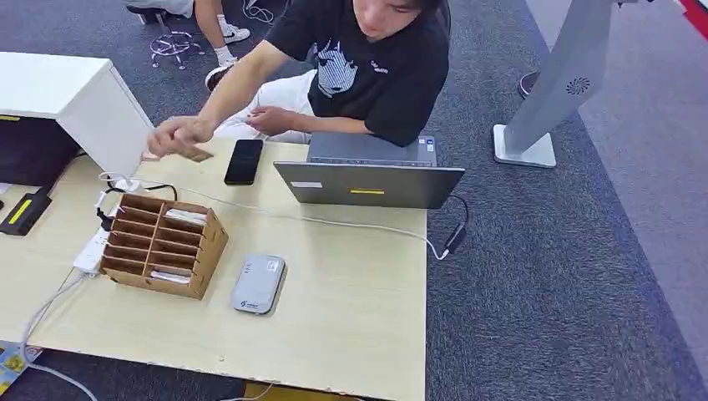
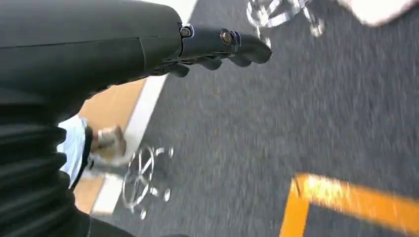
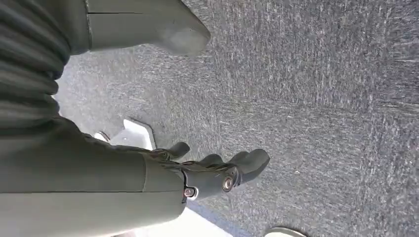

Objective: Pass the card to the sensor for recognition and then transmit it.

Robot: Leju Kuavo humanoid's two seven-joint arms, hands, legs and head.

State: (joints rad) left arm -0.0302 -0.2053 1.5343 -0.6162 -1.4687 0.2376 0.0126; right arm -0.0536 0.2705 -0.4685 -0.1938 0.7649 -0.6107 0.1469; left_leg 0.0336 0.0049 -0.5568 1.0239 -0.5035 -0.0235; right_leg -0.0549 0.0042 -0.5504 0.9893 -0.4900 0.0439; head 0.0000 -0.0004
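A pale wooden bench (image 1: 351, 292) is carrying a grey laptop (image 1: 367, 180), a brown wooden slotted card rack (image 1: 163, 242), the grey rounded card sensor (image 1: 258, 284) just beside it, and a black phone (image 1: 244, 160). A person's hand (image 1: 179, 134) is holding a brownish card (image 1: 199, 154) at the far edge. The left robot hand (image 2: 217, 47) and right robot hand (image 3: 217, 170) are hanging over carpet, fingers loosely spread, holding nothing.

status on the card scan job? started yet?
Done: nothing visible. The cards sit in the wooden organizer; the grey sensor beside it has nothing on it. In hand: nothing; the left hand and right hand hang over carpet, holding nothing. A person's hand reaches over the table's far edge. Left: pick a card, present it to the sensor, hand it over.
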